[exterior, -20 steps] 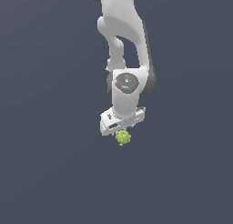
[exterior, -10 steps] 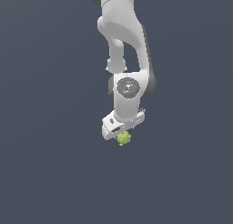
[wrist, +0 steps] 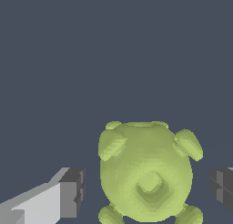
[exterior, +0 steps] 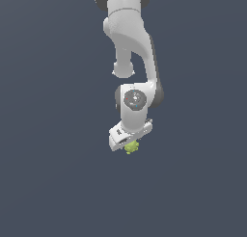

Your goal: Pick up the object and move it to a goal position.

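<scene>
Overhead, white arm (exterior: 130, 48) hangs down centre of ext. view, plain dark grey bench (exterior: 48, 183) behind. Hand (exterior: 130, 143) at arm's low end, tilted. Object (exterior: 131, 146), tiny yellow-green bumpy lump, sits right under hand in ext. view. Wrist view: object (wrist: 145, 173) between two dark pads (wrist: 73, 193), gap visible each side, so fingers apart, not clamped. Contact w/ bench: can't tell.

A bare simulated scene: a white robot arm (exterior: 131, 43) against flat, featureless dark grey-blue.
</scene>
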Controlling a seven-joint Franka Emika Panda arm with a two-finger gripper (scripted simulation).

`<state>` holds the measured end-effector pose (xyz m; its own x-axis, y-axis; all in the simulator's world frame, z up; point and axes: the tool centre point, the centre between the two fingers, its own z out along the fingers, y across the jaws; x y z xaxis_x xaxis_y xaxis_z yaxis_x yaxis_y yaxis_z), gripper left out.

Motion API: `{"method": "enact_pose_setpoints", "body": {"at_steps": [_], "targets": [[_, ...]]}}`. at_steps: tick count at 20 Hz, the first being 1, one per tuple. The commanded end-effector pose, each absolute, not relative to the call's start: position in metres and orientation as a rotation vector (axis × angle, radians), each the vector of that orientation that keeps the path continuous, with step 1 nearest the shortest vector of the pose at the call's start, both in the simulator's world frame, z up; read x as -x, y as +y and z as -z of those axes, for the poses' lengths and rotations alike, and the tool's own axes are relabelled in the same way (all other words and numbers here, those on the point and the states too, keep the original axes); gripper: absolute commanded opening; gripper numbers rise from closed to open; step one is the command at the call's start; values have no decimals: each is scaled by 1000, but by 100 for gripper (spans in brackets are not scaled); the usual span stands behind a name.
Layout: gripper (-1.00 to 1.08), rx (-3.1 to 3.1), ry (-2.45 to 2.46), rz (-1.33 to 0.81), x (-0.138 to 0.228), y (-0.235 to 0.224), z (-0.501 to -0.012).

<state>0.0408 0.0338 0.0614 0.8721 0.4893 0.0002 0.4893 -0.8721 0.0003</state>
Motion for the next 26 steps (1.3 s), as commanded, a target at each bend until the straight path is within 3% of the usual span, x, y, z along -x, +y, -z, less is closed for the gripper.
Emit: {"method": "enact_pose_setpoints", "body": {"at_steps": [1,7,8,26], "targets": [[100,-3039,796,0,-40,34,-48],[100,-3039,798,0,-42,34,-39],[-100,-3039,798,0,-42,34,-39],[-100,-3039,797,0,-32,39,-42]]}}
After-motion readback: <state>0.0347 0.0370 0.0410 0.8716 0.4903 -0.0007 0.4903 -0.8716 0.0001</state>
